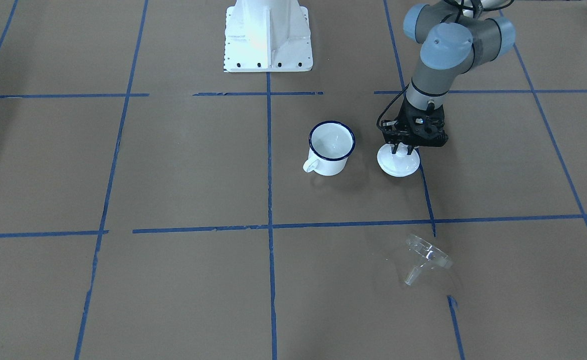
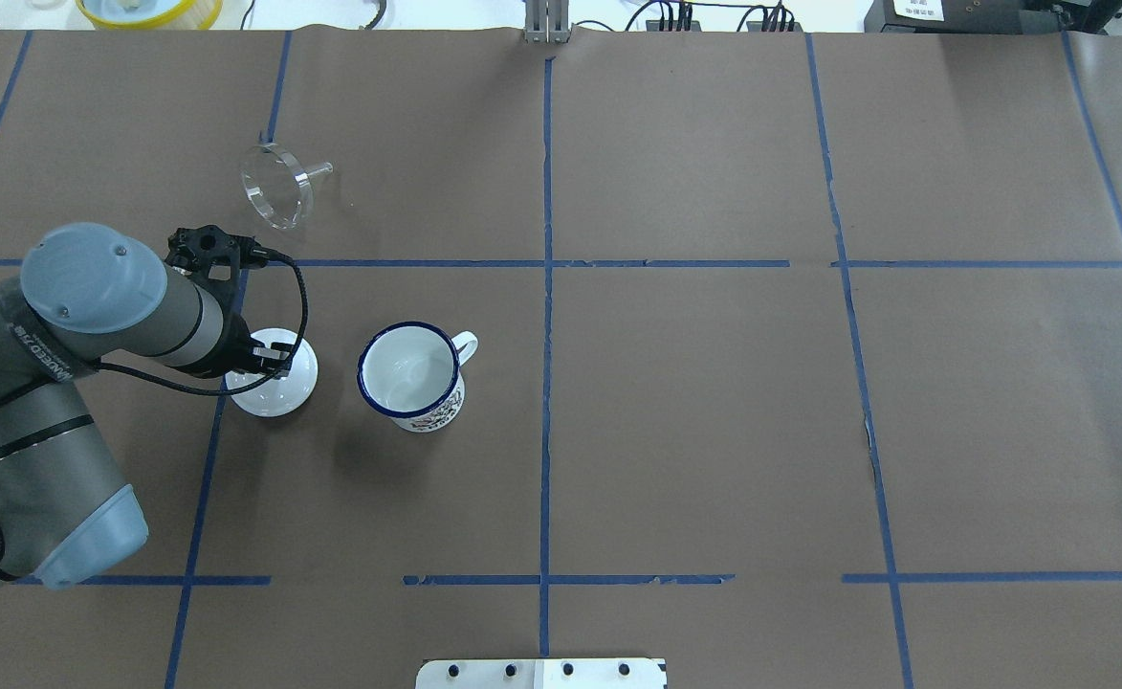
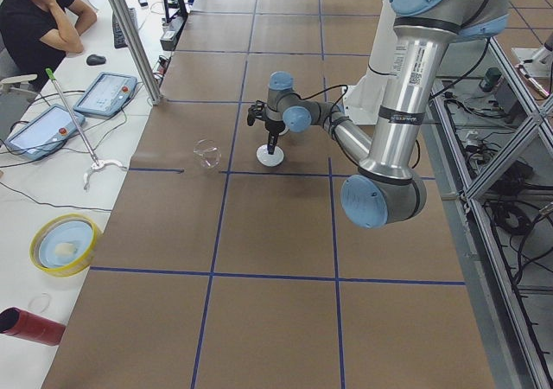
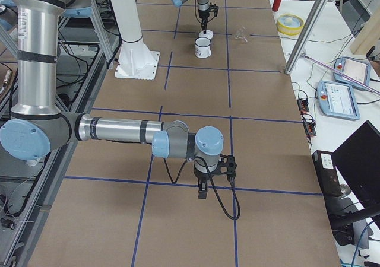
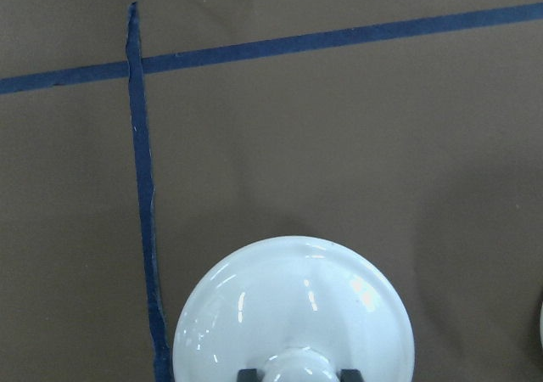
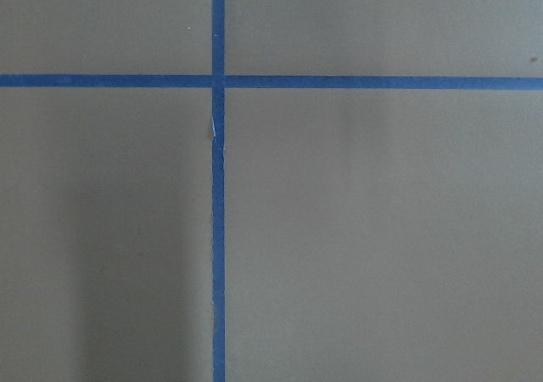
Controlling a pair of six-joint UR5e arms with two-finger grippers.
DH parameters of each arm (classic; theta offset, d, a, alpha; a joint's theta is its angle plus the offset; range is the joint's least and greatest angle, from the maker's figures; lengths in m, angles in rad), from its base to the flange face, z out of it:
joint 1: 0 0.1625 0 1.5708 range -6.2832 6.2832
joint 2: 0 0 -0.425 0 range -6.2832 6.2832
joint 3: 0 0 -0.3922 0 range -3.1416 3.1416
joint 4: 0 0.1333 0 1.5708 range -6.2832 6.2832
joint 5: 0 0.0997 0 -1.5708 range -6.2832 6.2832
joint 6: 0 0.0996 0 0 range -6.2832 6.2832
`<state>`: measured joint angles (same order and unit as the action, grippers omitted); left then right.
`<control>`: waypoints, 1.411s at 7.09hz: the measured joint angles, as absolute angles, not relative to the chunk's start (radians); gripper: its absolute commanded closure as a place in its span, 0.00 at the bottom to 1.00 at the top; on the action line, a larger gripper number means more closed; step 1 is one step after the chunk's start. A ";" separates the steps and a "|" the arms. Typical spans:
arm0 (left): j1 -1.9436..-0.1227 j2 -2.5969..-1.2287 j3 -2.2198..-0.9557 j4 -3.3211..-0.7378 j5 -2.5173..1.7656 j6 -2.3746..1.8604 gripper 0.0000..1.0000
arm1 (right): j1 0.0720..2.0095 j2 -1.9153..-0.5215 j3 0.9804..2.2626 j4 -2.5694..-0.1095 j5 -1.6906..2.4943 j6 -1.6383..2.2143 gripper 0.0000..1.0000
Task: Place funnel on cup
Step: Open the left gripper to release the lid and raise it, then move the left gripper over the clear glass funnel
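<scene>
The clear funnel (image 1: 426,257) lies on its side on the brown table, apart from everything; it also shows in the overhead view (image 2: 278,185). The white mug with a dark blue rim (image 1: 331,147) stands upright and empty near the middle (image 2: 412,375). My left gripper (image 1: 403,149) points down beside the mug, its fingers opening around the knob of a white round lid (image 1: 398,162). The left wrist view shows the lid (image 5: 293,314) low over or on the table. My right gripper (image 4: 202,187) hangs far off over bare table; I cannot tell whether it is open.
The white robot base (image 1: 268,35) stands at the table's robot side. A yellow bowl (image 2: 149,10) and cables lie beyond the far edge. Blue tape lines (image 2: 546,287) divide the brown paper. An operator (image 3: 39,22) sits off the table with tablets.
</scene>
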<state>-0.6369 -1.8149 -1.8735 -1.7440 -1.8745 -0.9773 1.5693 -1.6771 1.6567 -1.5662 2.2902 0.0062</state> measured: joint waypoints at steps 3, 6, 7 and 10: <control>-0.640 -1.825 -1.881 -1.741 -1.878 -0.976 0.00 | 1.569 -1.678 1.657 -1.566 2.290 0.006 0.00; -0.711 -1.884 -1.885 -1.742 -1.883 -1.006 0.00 | 1.569 -1.678 1.657 -1.566 2.290 0.006 0.00; -0.733 -1.909 -1.880 -1.752 -1.883 -1.062 0.00 | 1.569 -1.678 1.657 -1.566 2.290 0.006 0.00; -0.767 -1.951 -1.792 -1.929 -1.880 -1.341 0.00 | 1.569 -1.678 1.657 -1.566 2.290 0.006 0.00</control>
<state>-0.7667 -1.9507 -1.7922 -1.9293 -1.8795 -1.3409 1.5693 -1.6779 1.6567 -1.5662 2.2902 0.0061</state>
